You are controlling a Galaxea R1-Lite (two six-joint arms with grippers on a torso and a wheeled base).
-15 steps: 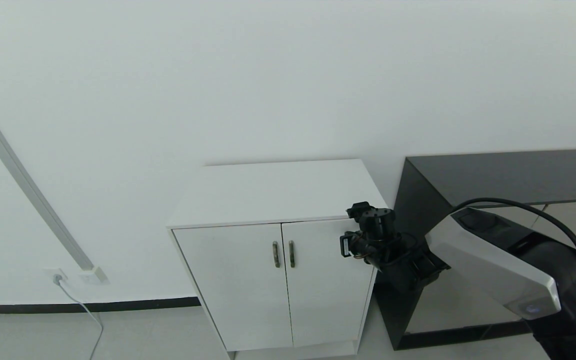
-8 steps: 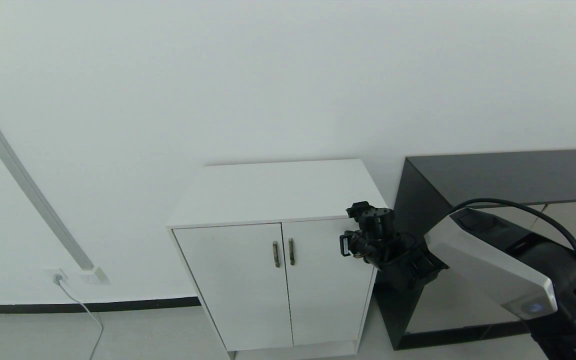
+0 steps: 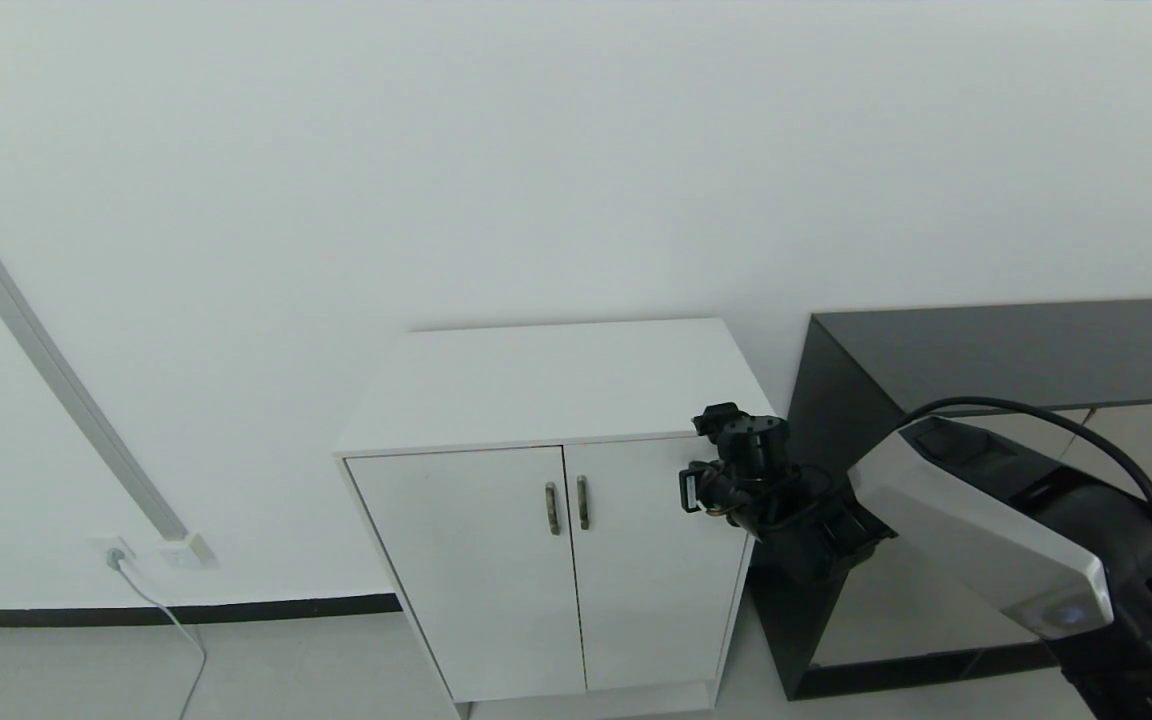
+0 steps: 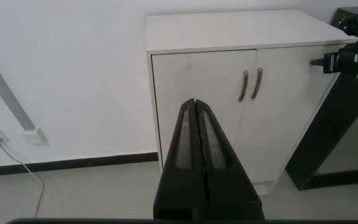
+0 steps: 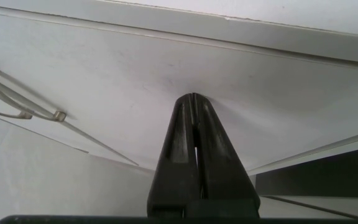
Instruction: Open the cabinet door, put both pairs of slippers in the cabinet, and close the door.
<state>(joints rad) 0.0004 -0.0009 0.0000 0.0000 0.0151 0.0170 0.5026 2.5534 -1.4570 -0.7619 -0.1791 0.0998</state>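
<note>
Head camera looks down on the cabinet point(image 3: 536, 380); left wrist faces it farther off (right wrist close).

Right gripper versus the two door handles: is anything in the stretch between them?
Only bare white door. In the head view the right gripper sits before the right door, whose plain face runs uninterrupted to the handles.

Black sideboard point(image 3: 1016, 350) against white wall, diagonal grey wall conduit point(image 3: 46, 356), plugged socket point(image 3: 114, 553), trailing cable point(image 3: 141, 585), black skirting point(image 3: 286, 607).
</note>
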